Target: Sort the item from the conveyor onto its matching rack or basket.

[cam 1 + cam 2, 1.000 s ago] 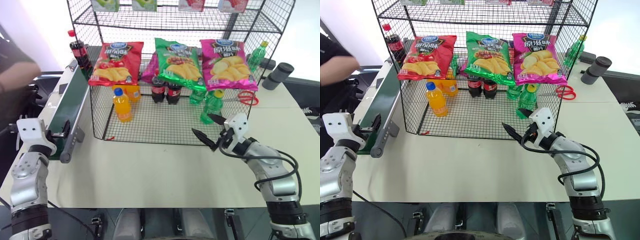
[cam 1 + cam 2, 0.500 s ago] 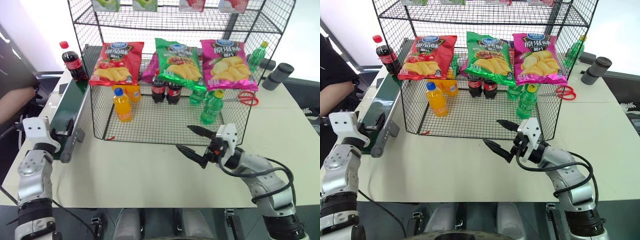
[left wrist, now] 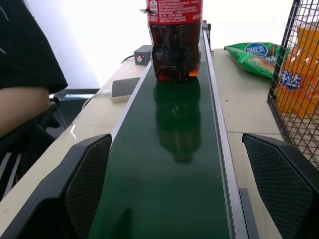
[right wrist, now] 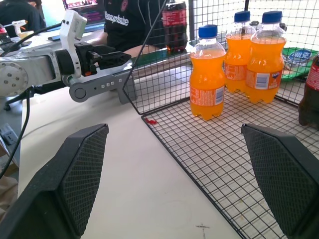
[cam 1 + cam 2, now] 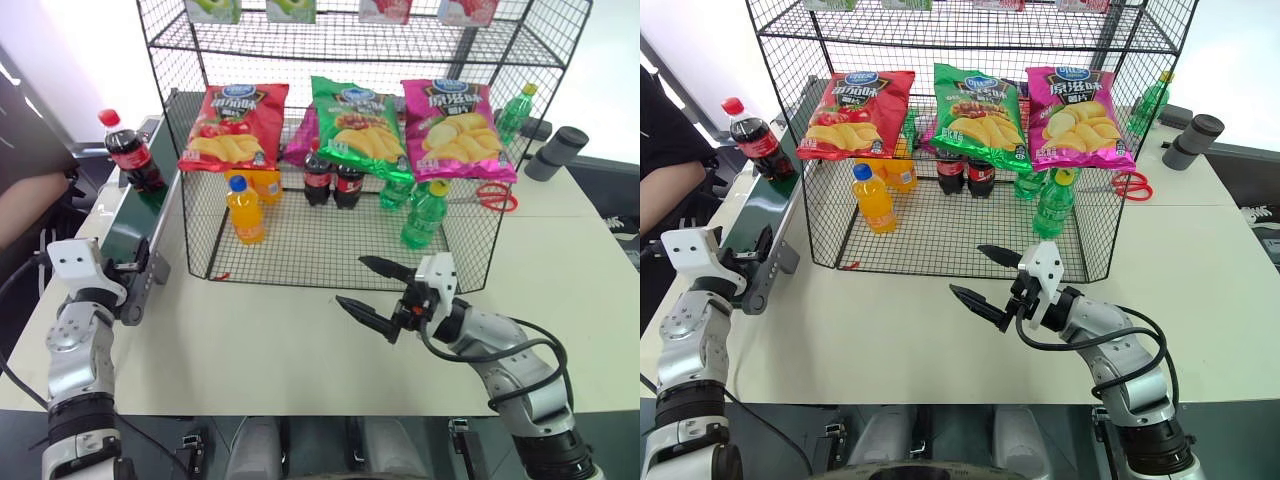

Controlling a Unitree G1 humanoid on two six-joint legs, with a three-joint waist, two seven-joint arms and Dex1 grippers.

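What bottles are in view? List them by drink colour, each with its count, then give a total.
Cola bottles: 3 (one on the conveyor, two in the rack)
Orange-drink bottles: 3
Green bottles: 3 (one stands behind the rack)
Total: 9

The left gripper points level and forward, its two black fingers spread wide with nothing between them. The right gripper reaches level across the body toward the left one, forearm bent inward behind it, fingers likewise splayed apart and holding nothing.
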